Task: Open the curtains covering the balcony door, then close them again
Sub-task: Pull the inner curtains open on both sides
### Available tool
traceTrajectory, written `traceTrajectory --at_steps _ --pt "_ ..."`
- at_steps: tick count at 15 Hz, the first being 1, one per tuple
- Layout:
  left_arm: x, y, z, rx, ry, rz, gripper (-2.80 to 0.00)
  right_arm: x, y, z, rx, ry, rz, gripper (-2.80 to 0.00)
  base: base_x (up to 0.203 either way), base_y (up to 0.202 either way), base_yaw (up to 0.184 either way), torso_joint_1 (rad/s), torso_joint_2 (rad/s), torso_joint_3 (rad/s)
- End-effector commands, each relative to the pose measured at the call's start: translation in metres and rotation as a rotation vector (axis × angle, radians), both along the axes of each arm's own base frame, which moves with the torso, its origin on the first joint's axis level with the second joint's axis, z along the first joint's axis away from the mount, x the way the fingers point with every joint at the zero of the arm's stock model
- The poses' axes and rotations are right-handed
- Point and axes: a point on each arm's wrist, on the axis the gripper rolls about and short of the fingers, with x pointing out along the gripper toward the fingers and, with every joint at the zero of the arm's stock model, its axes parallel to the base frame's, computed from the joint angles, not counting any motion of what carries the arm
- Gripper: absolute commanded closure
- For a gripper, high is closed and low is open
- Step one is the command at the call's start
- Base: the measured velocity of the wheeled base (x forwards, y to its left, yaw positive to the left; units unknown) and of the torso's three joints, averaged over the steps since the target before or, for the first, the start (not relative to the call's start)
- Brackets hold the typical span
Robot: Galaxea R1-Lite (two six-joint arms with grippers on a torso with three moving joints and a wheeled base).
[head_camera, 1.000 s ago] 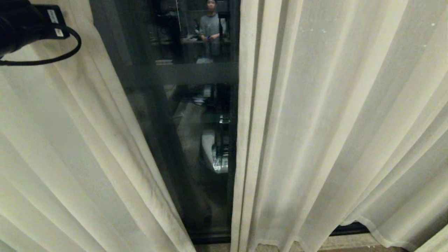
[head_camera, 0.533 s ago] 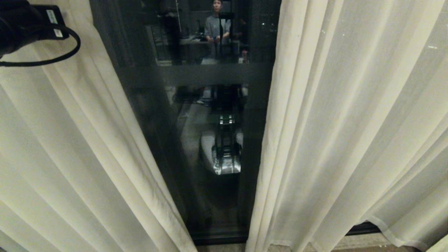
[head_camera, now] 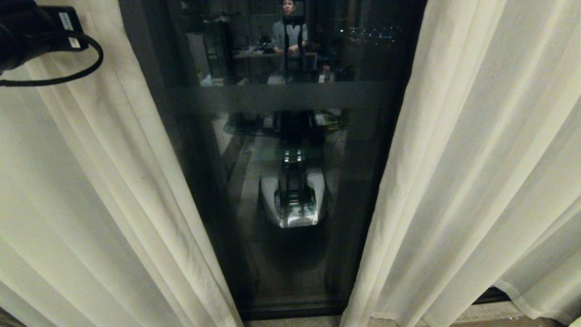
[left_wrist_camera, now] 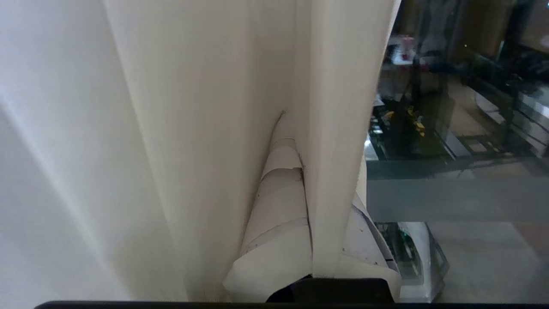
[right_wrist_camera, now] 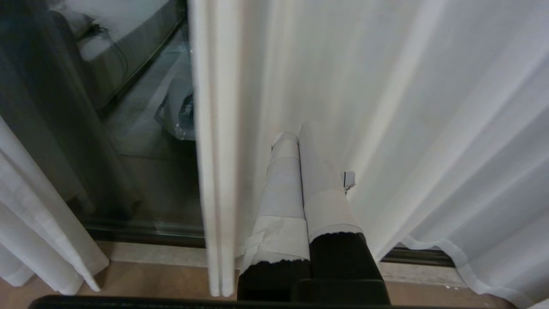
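Note:
Two cream curtains hang over the balcony door (head_camera: 290, 97), whose dark glass with a frosted band shows in the gap between them. The left panel (head_camera: 91, 190) slants away from my left arm (head_camera: 27, 32) at the head view's top left corner. In the left wrist view my left gripper (left_wrist_camera: 300, 128) is shut on that panel's hemmed edge (left_wrist_camera: 339, 128), which runs between its taped fingers. The right panel (head_camera: 476, 159) hangs free. My right gripper (right_wrist_camera: 298, 135) is shut and empty, low down, pointing at the right panel (right_wrist_camera: 386, 107) beside its edge.
The glass reflects a standing person (head_camera: 290, 32) and my own base (head_camera: 292, 200). A pale sill (right_wrist_camera: 141, 253) and the door's dark bottom rail (head_camera: 290, 311) run along the wooden floor (right_wrist_camera: 150, 279) under the curtain hems.
The door and right panel have slid right in the head view, so the camera has moved left. The left panel keeps its place by my left arm. The gap is much wider.

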Motion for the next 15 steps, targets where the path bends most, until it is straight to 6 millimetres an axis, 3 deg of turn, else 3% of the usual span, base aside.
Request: traceTrajectory --at_steps 1,10,15 --pt "0.003 0.001 -0.005 -0.001 0.017 0.005 0.00 0.000 0.000 0.000 -0.001 0.000 0.000 0.00 0.000 0.188 0.003 0.011 0.00 0.002" --pt "-0.001 0.012 -0.006 -0.001 0.021 0.042 0.00 0.000 0.000 0.000 -0.001 0.000 0.001 0.00 0.000 0.191 0.001 0.001 0.00 0.002" --pt "-0.014 0.015 -0.006 -0.003 0.018 0.060 0.00 0.000 0.000 0.000 -0.001 0.000 0.001 0.00 0.000 0.191 0.001 0.001 0.00 0.002"
